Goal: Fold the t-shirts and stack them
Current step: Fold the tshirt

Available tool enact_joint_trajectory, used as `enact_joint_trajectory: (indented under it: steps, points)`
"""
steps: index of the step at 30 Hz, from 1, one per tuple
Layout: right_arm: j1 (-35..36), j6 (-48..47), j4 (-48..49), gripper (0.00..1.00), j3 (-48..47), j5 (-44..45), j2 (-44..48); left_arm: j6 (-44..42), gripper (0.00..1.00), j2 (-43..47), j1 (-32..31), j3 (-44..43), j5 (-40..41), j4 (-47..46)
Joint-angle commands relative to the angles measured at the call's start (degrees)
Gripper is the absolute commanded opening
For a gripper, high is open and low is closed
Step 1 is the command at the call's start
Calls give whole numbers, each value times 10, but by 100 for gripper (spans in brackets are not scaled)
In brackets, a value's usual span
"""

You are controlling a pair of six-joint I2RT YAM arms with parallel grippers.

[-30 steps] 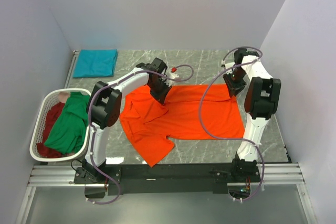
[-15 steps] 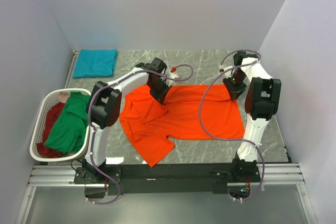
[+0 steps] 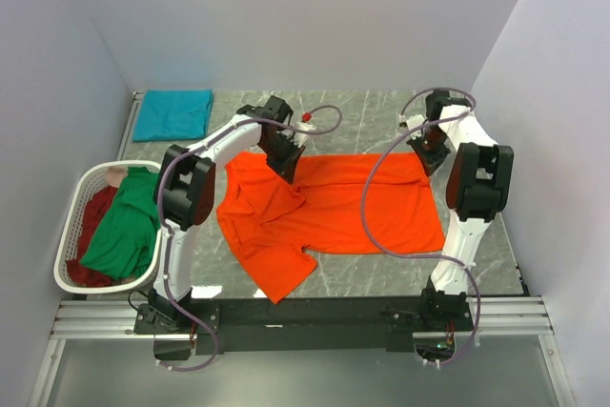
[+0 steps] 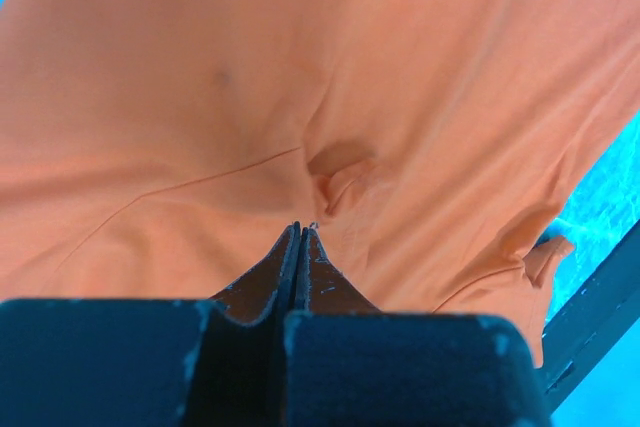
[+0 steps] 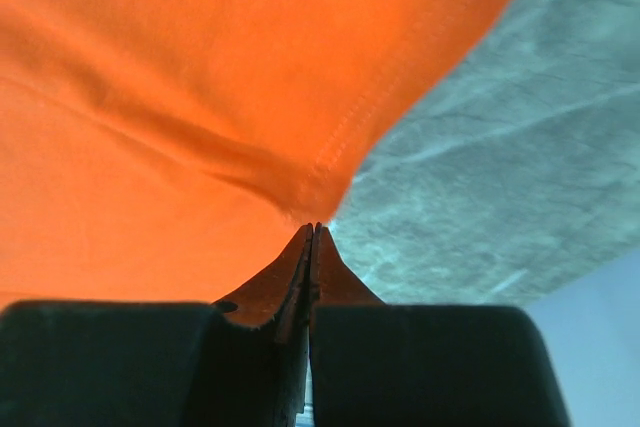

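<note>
Orange t-shirt (image 3: 334, 212): lies spread across the middle of the bench (image 3: 367, 113), its far side folded over, bright and plain. The right half is flat and the left half is creased, with one sleeve pointing toward the near edge.

Left pincer (image 3: 285, 171): jaws fully together over the left half of the orange t-shirt, well in from its edges. The wrist view shows cloth puckered into a small fold just beyond the tips (image 4: 300, 230).

Right pincer (image 3: 428, 161): jaws fully together on the far right corner, with the stitched hem running into the tips (image 5: 312, 230).

Teal t-shirt (image 3: 173, 113): folded flat at the far left corner of the bench, well apart from the orange one.

Green t-shirt (image 3: 129, 226) and dark red t-shirt (image 3: 88, 212): both crumpled in the white basket (image 3: 60, 278) at the left, green on top.
</note>
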State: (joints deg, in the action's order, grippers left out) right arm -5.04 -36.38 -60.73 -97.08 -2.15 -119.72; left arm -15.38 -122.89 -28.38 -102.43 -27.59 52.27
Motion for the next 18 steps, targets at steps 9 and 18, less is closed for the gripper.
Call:
enact_joint_trajectory:
  steps: [9,18]
  points:
    - [2,-11,13,0,-16,-8,48,25,39,-1,-7,-22,6,-24]
    - [12,-23,11,43,0,7,41,35,40,-43,-33,-35,72,-31]
